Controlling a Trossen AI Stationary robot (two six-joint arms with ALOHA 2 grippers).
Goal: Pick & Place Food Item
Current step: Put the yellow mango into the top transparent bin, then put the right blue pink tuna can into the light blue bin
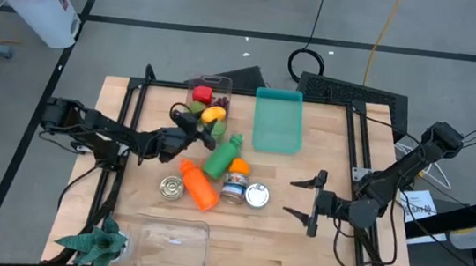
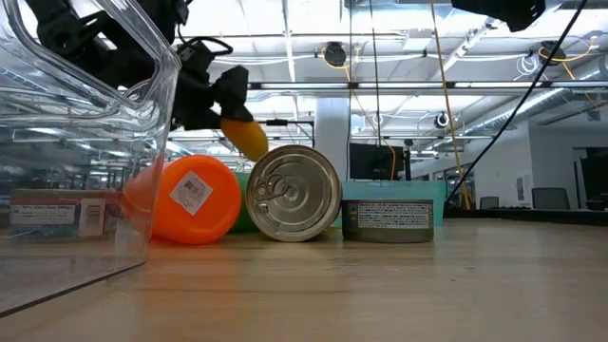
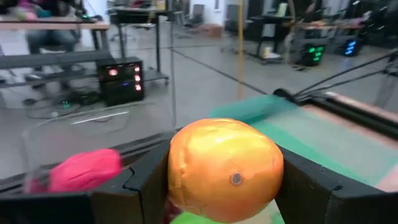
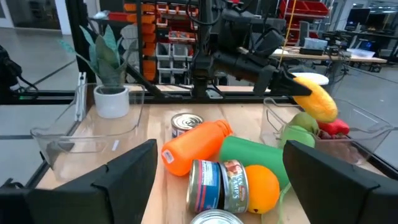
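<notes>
- High view: the left gripper (image 1: 206,121) reaches across the desk (image 1: 323,248) and holds a yellow-orange food item (image 1: 214,114) over the clear bin (image 1: 207,97). That bin already has a red piece (image 1: 204,93) and a green piece in it, so the item is either being lifted out or lowered in; which, I cannot tell. The right gripper (image 1: 309,202) waits with jaws wide, well apart from the pile, probably parked so as not to block the left arm. An orange bottle (image 1: 199,186), a green bottle (image 1: 221,158), an orange fruit (image 1: 240,165) and four cans (image 1: 256,195) lie bunched mid-desk, and the teal tray (image 1: 277,119) just beside the bin looks like a likely drop spot.
- Low view: the yellow food item (image 2: 247,139) hangs off the surface, above and behind the orange bottle (image 2: 185,198) and a can (image 2: 294,194) lying on its side, so it is carried, not resting.
- Left wrist view: the two fingers (image 3: 146,180) press against either side of the item (image 3: 225,168), a narrow grip squarely across its middle, which should keep the rounded shape from slipping. The red piece (image 3: 84,169) lies below and beyond, with the teal tray (image 3: 311,134) off to the other side.
- Right wrist view: the right arm's own fingers (image 4: 127,171) stand spread, with nothing between them. Across the desk the left gripper (image 4: 292,88) holds the item (image 4: 316,98) above the bin's rim (image 4: 360,134).
</notes>
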